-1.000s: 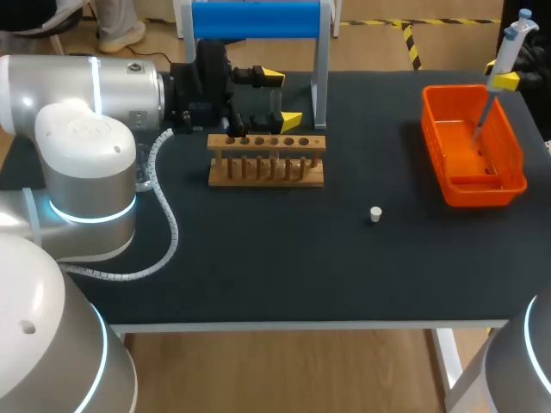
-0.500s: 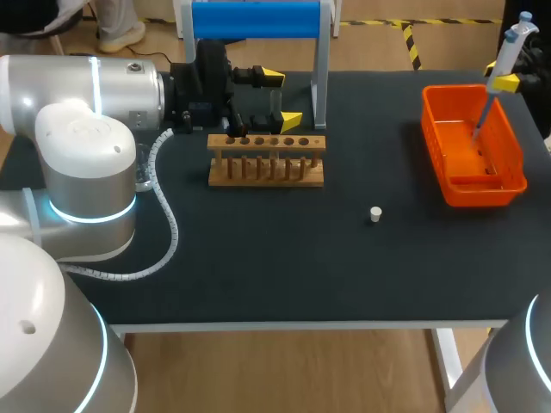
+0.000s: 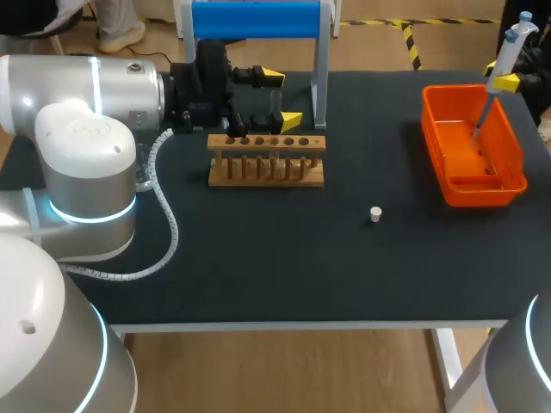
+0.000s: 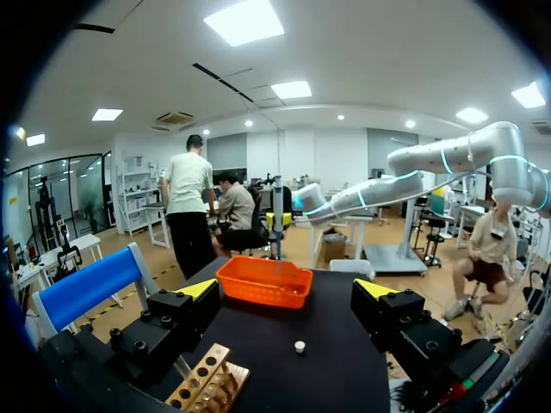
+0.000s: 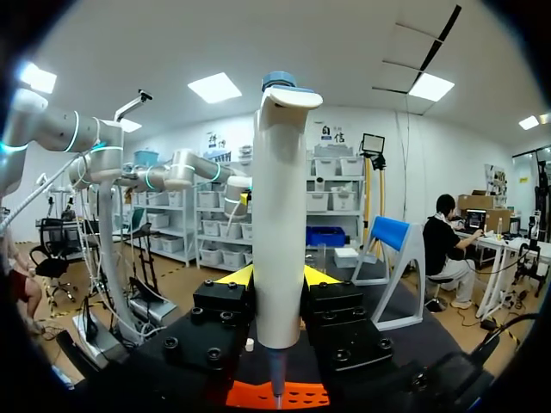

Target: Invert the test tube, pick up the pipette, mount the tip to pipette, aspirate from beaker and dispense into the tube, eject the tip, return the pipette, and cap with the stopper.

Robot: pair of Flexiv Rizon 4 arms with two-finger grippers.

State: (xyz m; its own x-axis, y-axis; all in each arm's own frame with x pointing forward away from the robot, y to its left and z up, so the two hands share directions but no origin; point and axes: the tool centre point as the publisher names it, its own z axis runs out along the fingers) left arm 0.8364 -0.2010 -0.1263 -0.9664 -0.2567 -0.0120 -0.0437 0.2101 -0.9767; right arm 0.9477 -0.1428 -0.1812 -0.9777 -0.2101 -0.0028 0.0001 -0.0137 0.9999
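Pipette (image 5: 280, 215): white, blue-topped, tip over orange bin (image 3: 482, 191).
Right gripper (image 5: 277, 275): holding pipette.
Left gripper (image 4: 286, 291): wide, beside wooden rack (image 3: 267, 168).

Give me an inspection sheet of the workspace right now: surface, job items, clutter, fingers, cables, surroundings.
surface: black table, no spills seen.
job's things: wooden rack; what looks like a clear tube upright at the rack's far side; white stopper loose on the table; pipette held above the orange bin; blue-topped stand behind the rack; beaker partly seen beside the left arm.
clutter: nothing seen.
grippers: left gripper by the rack, fingers open, nothing between them; right gripper fingers shut on the pipette.
cables: white conduit from the left arm hangs above the table, apart from the rack.
surroundings: nothing seen reaching over the table.
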